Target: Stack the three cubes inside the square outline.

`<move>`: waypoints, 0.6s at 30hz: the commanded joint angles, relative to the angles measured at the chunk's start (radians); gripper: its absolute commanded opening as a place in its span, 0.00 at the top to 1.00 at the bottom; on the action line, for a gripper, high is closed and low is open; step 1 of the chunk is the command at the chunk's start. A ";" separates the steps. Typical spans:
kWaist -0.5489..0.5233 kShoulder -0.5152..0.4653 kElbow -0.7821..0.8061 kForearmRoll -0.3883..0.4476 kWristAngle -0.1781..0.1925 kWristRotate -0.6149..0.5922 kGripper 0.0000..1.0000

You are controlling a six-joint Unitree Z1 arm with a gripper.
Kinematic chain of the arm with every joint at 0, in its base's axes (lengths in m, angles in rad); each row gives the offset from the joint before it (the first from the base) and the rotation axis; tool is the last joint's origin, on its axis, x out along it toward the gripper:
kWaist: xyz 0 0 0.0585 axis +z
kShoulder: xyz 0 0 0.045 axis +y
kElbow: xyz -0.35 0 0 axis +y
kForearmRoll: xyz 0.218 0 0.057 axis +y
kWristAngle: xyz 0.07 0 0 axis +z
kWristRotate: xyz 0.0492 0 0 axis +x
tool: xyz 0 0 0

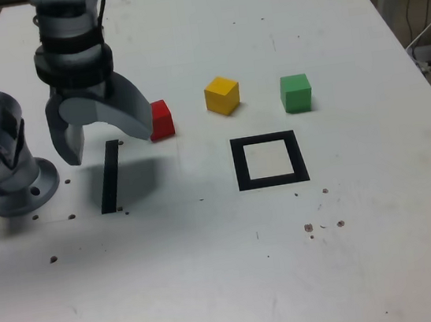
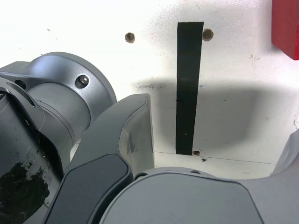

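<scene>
We see a white table (image 1: pixel 385 242) bearing, from largest to smallest, an arm's gripper (image 1: pixel 103 148), the square outline (image 1: pixel 300 155), a straight black tape strip (image 1: pixel 110 177) and the three cubes. The gripper points down over the table near the strip, its jaws spread wide with nothing between them. In the exterior view, the square outline lies flat in front of the yellow cube (image 1: pixel 223 96) and green cube (image 1: pixel 296 94), sides nearly equal, so we find no clear long axis. The red cube (image 1: pixel 161 121) sits just beside the gripper in that view; the yellow one is turned cornerwise, the green nearly square-on. Only the exterior view shows the outline, yellow cube and green cube; the wrist view shows dark holes beside the strip up close. We count one gripper, one outline, one strip, three cubes.
</scene>
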 commanded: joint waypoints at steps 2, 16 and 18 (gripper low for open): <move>-0.001 0.001 -0.003 0.003 -0.001 0.001 0.01; 0.001 0.015 -0.031 0.001 0.001 0.001 0.01; 0.011 0.029 -0.052 0.004 0.005 0.001 0.01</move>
